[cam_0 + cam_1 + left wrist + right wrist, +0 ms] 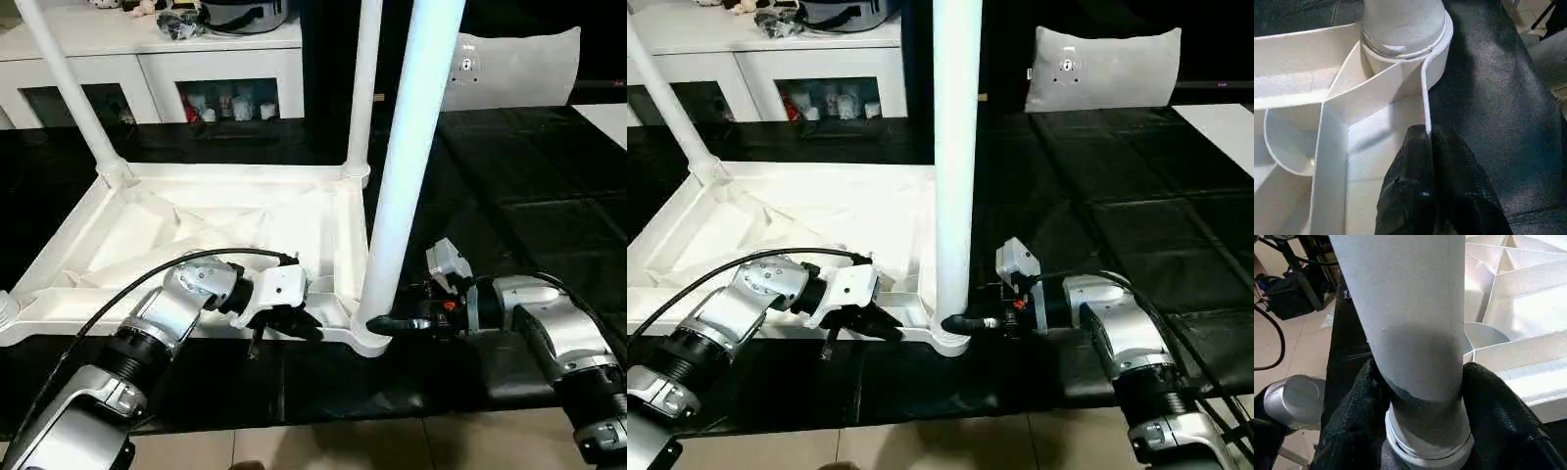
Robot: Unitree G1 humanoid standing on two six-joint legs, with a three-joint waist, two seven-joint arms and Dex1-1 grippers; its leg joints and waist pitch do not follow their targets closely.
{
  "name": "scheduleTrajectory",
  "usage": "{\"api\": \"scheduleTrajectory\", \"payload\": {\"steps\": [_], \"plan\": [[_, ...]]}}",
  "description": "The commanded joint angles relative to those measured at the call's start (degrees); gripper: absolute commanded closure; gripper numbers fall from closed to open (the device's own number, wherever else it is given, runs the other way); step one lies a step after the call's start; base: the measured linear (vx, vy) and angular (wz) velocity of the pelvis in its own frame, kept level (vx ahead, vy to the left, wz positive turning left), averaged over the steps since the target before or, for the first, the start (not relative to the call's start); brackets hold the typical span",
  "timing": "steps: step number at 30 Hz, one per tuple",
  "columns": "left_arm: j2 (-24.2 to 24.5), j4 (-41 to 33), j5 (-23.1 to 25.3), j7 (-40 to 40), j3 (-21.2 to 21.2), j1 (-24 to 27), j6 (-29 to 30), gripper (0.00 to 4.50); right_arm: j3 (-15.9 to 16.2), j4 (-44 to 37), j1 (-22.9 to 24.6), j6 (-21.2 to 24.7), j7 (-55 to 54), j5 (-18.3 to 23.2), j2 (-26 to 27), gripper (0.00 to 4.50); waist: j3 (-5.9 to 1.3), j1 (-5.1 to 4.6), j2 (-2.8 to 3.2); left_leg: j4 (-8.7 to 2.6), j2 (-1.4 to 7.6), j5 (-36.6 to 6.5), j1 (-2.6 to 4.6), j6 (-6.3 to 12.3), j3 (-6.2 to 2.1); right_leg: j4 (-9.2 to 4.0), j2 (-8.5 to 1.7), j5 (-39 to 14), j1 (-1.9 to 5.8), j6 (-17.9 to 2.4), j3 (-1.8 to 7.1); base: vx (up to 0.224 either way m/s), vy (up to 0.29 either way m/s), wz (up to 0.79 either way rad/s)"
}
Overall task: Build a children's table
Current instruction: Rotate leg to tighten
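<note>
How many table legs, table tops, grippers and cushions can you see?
Legs: 3
Top: 1
Grippers: 2, left gripper, right gripper
Cushion: 1
Total: 7

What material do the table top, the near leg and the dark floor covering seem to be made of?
Table top: probably moulded white plastic, semi-matte; thin ribs and cross-braces show.
Near leg: likely the same plastic, smooth and slightly glossy, with a soft highlight.
Floor covering: looks like black plastic sheeting; it wrinkles and shines.
</note>
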Motion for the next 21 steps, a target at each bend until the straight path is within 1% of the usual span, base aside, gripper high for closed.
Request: {"api": "scheduleTrajectory", "payload": {"steps": [1,6,9,11,13,14,15,16,17,18,19,20,21], "plan": [[0.0,0.3,0.9,-2.6,-1.8,-0.5,-1.5,4.5,0.8,-0.2,-0.8,0.7,1.5,0.8,0.0,2.53,-3.94,-0.15,-0.94,-3.6,1.59,-9.4,-0.05,3.69,0.01,-3.75,-3.43,-14.9,3.22,-12.1,2.24,0.0,0.0,0.0],[-0.1,0.1,0.3,-2.4,-1.5,-0.1,-0.7,4.5,0.9,-2.1,0.5,2.3,3.2,1.9,-0.4,2.57,-3.92,-0.04,-0.95,-3.62,1.66,-9.4,-0.01,3.71,0.0,-3.74,-3.46,-15.0,3.18,-12.0,2.25,0.0,0.0,0.0],[-1.0,-0.8,-0.6,-1.0,-0.6,0.3,2.2,4.5,0.8,-4.2,2.2,3.0,2.6,2.7,-0.3,2.57,-3.91,0.09,-0.8,-3.62,1.68,-9.5,0.07,3.61,0.02,-3.8,-3.44,-15.3,3.15,-11.9,2.3,0.0,0.0,0.0],[-1.7,-1.1,-0.8,0.2,-0.2,0.5,3.4,4.5,0.6,-5.2,3.0,3.5,1.7,2.9,-0.1,2.57,-3.89,0.33,-0.92,-3.63,1.71,-9.5,0.08,3.63,0.06,-3.86,-3.46,-15.7,3.16,-11.7,2.35,0.0,0.0,0.0],[-2.8,-1.4,-1.0,2.3,0.4,0.8,5.3,4.5,0.2,-6.3,4.1,3.8,-0.2,2.9,0.6,2.57,-3.84,0.65,-0.81,-3.65,1.72,-9.8,0.19,3.36,0.05,-4.04,-3.49,-16.7,3.03,-11.3,2.36,0.0,0.0,0.0],[-3.3,-1.4,-0.9,3.3,0.6,0.8,6.0,4.5,0.0,-6.6,4.5,4.0,-1.0,2.8,0.8,2.57,-3.77,0.65,-0.8,-3.71,1.72,-10.1,0.17,3.3,0.04,-4.12,-3.46,-17.3,3.02,-11.2,2.37,0.0,0.0,0.0],[-4.2,-1.4,-0.8,5.0,0.9,0.8,7.0,4.5,-0.4,-6.5,4.7,3.8,-3.3,2.1,1.5,2.57,-3.72,0.66,-0.87,-3.75,1.61,-10.6,0.18,3.13,0.04,-4.25,-3.45,-18.4,3.0,-10.8,2.31,0.0,0.0,0.0],[-5.3,-1.3,-0.7,7.1,1.4,0.8,8.3,4.5,-1.0,-6.0,4.7,3.9,-7.0,0.9,2.7,2.57,-3.5,0.54,-0.84,-3.93,1.6,-11.4,0.28,2.61,0.0,-4.5,-3.46,-20.5,2.87,-10.1,2.31,0.0,0.0,0.0],[-5.4,-1.3,-0.7,7.2,1.4,0.8,8.4,4.5,-1.1,-6.0,4.7,3.9,-7.2,0.8,2.8,2.57,-3.42,0.42,-0.83,-3.99,1.52,-12.3,0.34,2.29,-0.05,-4.59,-3.41,-21.9,2.87,-9.8,2.2,0.0,0.0,0.0],[-6.0,-1.3,-0.8,8.3,1.6,0.7,9.1,4.5,-1.5,-5.3,4.5,3.7,-9.3,0.2,3.5,2.57,-3.34,0.2,-0.97,-4.14,1.33,-13.1,0.19,1.83,-0.16,-4.93,-3.45,-24.8,3.06,-8.5,2.06,0.0,0.0,0.0],[-6.9,-1.3,-0.8,9.9,2.1,0.6,10.3,4.5,-2.2,-4.6,4.1,3.5,-12.4,-0.6,4.6,2.57,-3.32,0.07,-0.97,-4.14,1.24,-13.5,0.4,1.58,-0.19,-5.3,-3.59,-27.3,2.9,-7.3,2.06,0.0,0.0,0.0],[-7.6,-1.3,-1.0,11.0,2.4,0.5,11.1,4.5,-2.7,-4.0,3.9,3.2,-14.8,-1.3,5.4,2.57,-3.29,-0.02,-0.91,-4.13,1.22,-13.8,0.51,1.52,-0.19,-5.4,-3.54,-28.0,2.73,-7.1,2.04,0.0,0.0,0.0],[-8.9,-1.3,-0.9,13.1,2.9,0.3,12.6,4.5,-3.7,-3.0,3.4,2.9,-19.6,-2.4,7.1,2.58,-3.28,-0.48,-0.88,-4.23,1.17,-13.9,0.41,1.12,-0.28,-5.43,-3.5,-28.2,2.76,-6.7,2.05,0.0,0.0,0.0]]}}
